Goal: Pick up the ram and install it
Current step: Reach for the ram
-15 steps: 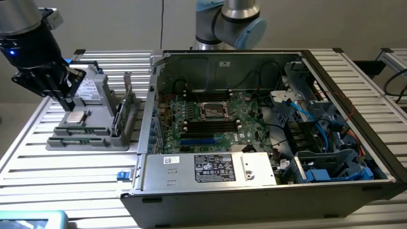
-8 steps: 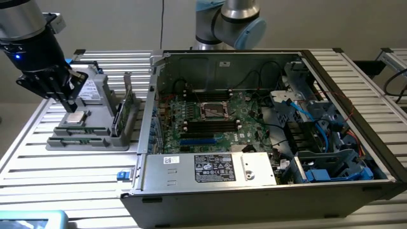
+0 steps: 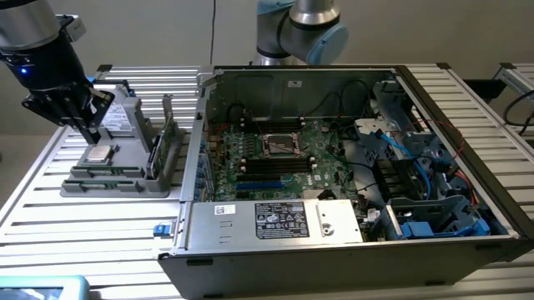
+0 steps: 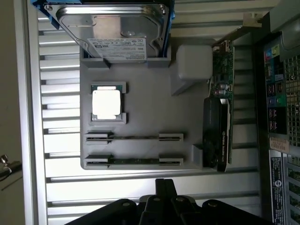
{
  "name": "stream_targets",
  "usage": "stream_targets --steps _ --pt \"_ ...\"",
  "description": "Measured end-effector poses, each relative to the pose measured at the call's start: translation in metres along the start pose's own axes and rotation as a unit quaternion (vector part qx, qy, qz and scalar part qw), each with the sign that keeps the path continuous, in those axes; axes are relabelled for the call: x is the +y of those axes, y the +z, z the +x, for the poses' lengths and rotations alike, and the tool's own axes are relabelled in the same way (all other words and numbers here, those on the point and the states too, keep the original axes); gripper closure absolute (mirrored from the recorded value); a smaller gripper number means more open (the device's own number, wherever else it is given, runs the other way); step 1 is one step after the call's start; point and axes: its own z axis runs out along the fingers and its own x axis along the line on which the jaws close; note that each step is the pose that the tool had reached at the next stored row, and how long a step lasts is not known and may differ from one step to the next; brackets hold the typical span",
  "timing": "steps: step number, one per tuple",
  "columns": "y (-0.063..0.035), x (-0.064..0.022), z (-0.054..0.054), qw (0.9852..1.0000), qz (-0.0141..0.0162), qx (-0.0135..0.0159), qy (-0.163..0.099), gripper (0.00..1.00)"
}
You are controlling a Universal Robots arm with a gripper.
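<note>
Looking over the bench, you have a table (image 3: 92, 225) of silvery slats with a plain pale wall behind it. An open computer case (image 3: 334, 259) sits toward the exterior view's right, its motherboard (image 3: 288, 172) exposed. On the exterior view's left, a grey fixture tray (image 4: 150, 93) rests on the slats. It carries a hard drive (image 4: 108, 28), a processor chip (image 4: 108, 103), a graphics card (image 4: 218, 140) standing on edge, and two memory sticks.

The ram (image 4: 133, 161) stands on its long edge in the tray's outermost holder, seated in blocks at both ends. A second ram stick (image 4: 133, 137) lies parallel just beside it, between it and the processor chip. Your gripper (image 4: 164, 185) touches neither. It hangs above the tray, and in the wrist view its tips show just past the tray edge nearest the ram. Its fingers are pressed together and hold nothing.

Your arm (image 3: 42, 44) comes down from the exterior view's upper left. The wrist is close to vertical and the fingers point down at the tray. A pale-blue-capped arm joint (image 3: 313, 34) stands behind the case.
</note>
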Motion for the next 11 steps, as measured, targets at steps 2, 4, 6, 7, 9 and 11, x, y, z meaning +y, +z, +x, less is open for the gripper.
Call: stream_targets --steps 2,4,6,7,9,11 --pt "0.0001 0.0012 0.0006 1.0 0.0 0.0 0.0 0.89" --pt "0.0004 0.0026 0.0014 1.0 0.0 0.0 0.0 0.89" --pt "0.0005 0.003 0.0019 1.0 0.0 0.0 0.0 0.89" --pt "0.0004 0.003 0.0019 1.0 0.0 0.0001 0.0 0.89" --pt "0.0004 0.003 0.0019 1.0 0.0 0.0001 0.0 0.89" --pt "0.0005 0.0031 0.0019 1.0 0.0 0.0 0.0 0.89"
